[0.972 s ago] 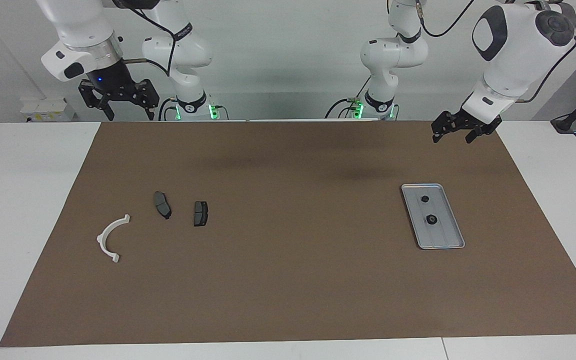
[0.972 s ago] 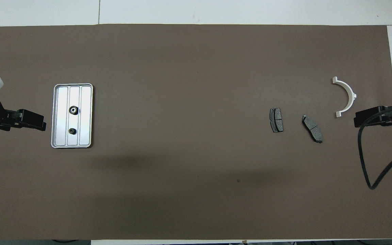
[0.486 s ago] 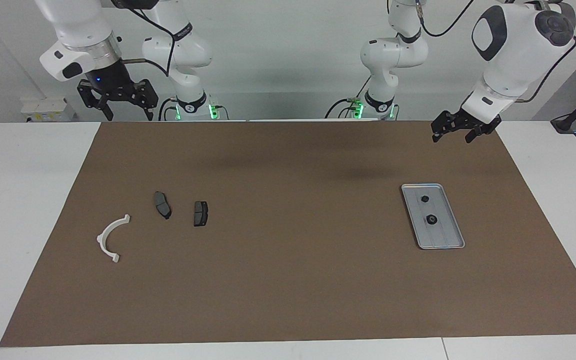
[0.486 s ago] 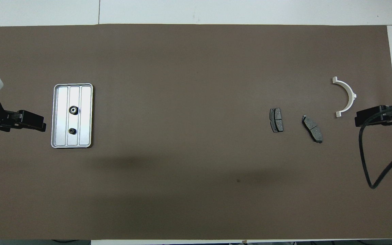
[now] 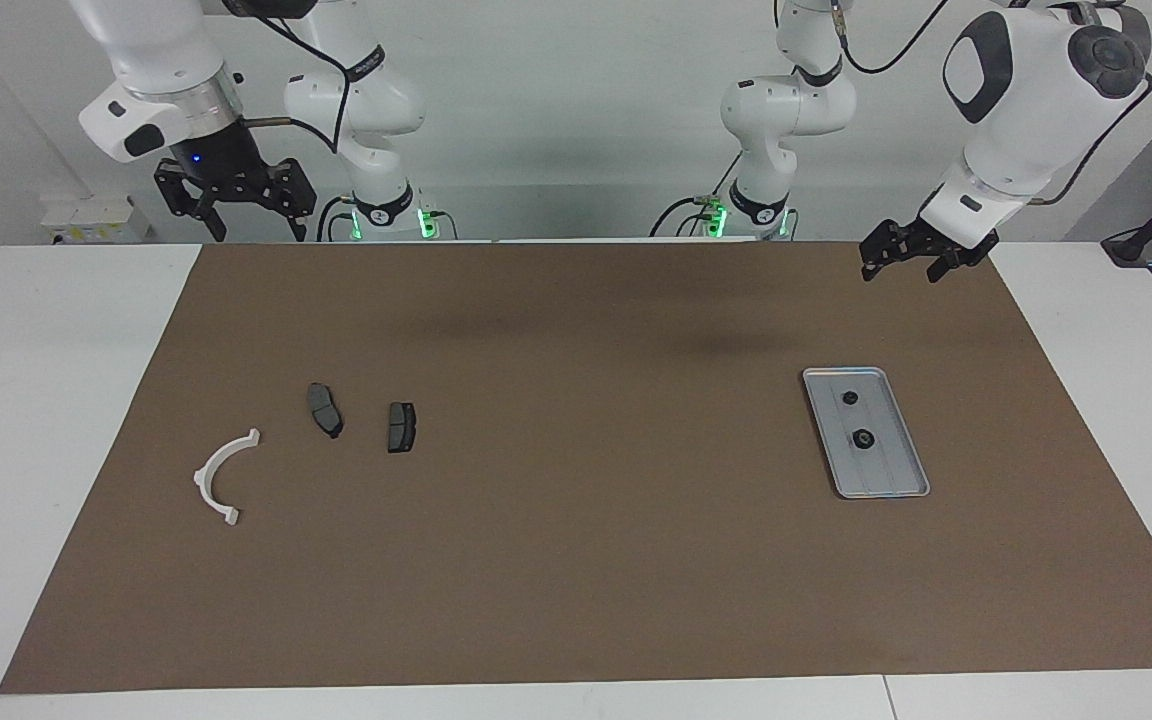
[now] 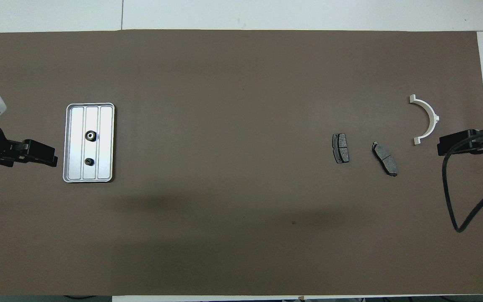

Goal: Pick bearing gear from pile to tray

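1. The left claw hangs in the air over the brown mat's edge by the robots, spread wide and holding nothing. The shallow silver-grey metal tray lies on the desk below it and farther out from the robots.
2. The right claw waits high over the desk edge at its own end, also spread wide and empty.
3. Two small black round bearing gears already lie in the tray, one nearer the left claw than the other, well apart.
4. Under and out from the right claw, the pile now shows only a white curved plastic arc and two dark grey brake pads; I see no gear among them.
5. Judging by look, each gear is small, stiff, light and low to the tray floor, likely smooth metal that could slip or roll.
6. The surest hold seems to be across the outer rim, fingertips straddling the round body from straight above.
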Available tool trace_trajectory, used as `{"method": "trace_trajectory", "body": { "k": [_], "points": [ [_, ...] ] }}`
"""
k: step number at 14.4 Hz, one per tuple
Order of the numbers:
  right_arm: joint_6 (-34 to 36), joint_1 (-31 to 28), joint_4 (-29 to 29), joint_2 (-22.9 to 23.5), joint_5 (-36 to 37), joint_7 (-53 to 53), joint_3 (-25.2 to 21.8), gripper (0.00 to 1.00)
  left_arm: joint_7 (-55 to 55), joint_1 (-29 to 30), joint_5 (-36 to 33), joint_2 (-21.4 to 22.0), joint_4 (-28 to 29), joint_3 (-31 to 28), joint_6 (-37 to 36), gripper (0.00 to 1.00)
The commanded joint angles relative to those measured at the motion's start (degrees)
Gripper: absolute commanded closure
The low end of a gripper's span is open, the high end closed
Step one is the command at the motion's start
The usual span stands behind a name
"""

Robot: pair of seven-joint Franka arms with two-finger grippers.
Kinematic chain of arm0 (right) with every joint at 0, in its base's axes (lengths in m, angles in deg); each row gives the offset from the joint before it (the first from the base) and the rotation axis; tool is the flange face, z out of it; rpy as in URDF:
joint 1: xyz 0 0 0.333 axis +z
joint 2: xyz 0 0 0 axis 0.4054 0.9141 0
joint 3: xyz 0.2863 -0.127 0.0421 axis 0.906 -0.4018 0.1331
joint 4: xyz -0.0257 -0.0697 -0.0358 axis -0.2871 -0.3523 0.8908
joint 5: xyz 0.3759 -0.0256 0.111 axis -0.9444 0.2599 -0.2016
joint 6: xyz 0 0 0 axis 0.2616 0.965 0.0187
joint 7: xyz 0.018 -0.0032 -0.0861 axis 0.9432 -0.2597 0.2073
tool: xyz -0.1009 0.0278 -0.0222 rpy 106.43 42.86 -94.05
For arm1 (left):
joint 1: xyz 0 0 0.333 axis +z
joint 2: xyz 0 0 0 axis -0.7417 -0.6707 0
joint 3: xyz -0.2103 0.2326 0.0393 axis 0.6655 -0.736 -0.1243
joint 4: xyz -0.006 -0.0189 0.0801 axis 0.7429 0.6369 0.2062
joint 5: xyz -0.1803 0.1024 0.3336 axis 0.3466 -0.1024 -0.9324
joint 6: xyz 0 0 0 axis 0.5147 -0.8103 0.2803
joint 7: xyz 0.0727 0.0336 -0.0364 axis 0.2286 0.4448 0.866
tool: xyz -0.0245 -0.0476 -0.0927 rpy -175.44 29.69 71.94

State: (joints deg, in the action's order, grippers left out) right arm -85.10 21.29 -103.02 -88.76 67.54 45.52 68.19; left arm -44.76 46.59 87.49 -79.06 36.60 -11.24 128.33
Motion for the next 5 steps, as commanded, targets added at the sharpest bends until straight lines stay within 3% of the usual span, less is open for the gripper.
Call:
{"method": "trace_trajectory", "body": {
  "k": [1,5],
  "points": [
    [-0.61,-0.19,-0.23,-0.62,-1.28,-0.32,0.2,0.0,-0.42,-0.74,-0.61,1.91,1.89,-0.4,-0.34,0.0],
    [-0.96,-0.19,-0.15,-0.53,-2.5,-0.32,0.2,0.0,-0.42,-0.83,-0.61,1.91,1.98,-0.4,-0.34,0.0]
  ]
}}
